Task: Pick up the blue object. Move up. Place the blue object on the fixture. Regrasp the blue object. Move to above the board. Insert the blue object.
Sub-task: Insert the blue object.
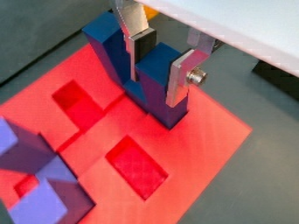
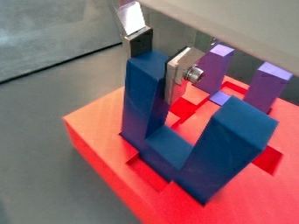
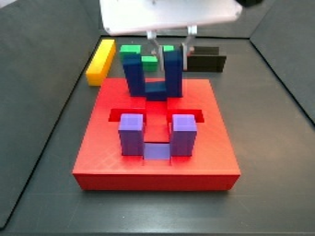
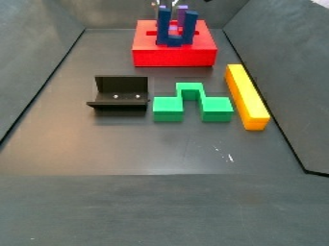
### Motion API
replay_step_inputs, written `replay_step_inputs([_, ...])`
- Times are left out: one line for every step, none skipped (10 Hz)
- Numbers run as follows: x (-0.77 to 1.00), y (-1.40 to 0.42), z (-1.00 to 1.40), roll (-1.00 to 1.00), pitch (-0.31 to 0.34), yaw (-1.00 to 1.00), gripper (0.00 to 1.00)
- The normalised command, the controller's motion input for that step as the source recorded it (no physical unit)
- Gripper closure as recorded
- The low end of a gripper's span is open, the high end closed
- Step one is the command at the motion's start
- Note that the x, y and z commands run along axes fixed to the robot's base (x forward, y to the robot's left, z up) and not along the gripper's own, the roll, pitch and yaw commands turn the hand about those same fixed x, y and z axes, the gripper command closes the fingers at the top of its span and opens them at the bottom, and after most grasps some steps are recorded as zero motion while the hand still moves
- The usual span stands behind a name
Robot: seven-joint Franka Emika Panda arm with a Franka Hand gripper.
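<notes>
Blue object (image 2: 176, 131) stands prongs-up on the red board (image 3: 99, 152) at the upper centre of a side view, our claw (image 1: 160, 61) clamped on one prong, so we judge insertion underway: next, press down, then release.

Robot test cell in a lab. Dark grey floor, sloped dark walls all round. Coloured plastic test pieces laid out: red board (image 4: 174, 50), green block (image 4: 193, 103), yellow bar (image 4: 247, 95), black fixture (image 4: 118, 97). The gripper (image 3: 165, 48) hangs over the board.
</notes>
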Motion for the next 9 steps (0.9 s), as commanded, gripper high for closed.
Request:
replay_step_inputs([1.00, -0.02, -0.57, 0.05, 0.087, 0.09, 1.00])
replay_step_inputs([1.00, 0.00, -0.59, 0.00, 0.103, 0.10, 1.00])
replay_step_inputs([1.00, 0.15, -0.56, 0.00, 0.130, 0.14, 1.00])
replay_step_inputs([0.99, 0.14, -0.51, 0.04, 0.180, 0.17, 1.00])
replay_step_inputs([0.80, 0.17, -0.46, 0.02, 0.193, 0.23, 1.00])
replay_step_inputs([0.56, 0.04, -0.59, 0.05, 0.220, 0.24, 1.00])
replay_step_inputs([0.35, 0.00, -0.57, 0.00, 0.250, 0.09, 1.00])
replay_step_inputs([0.33, 0.06, -0.55, -0.06, 0.283, 0.10, 1.00])
replay_step_inputs([0.25, 0.07, -0.43, -0.05, 0.229, 0.09, 1.00])
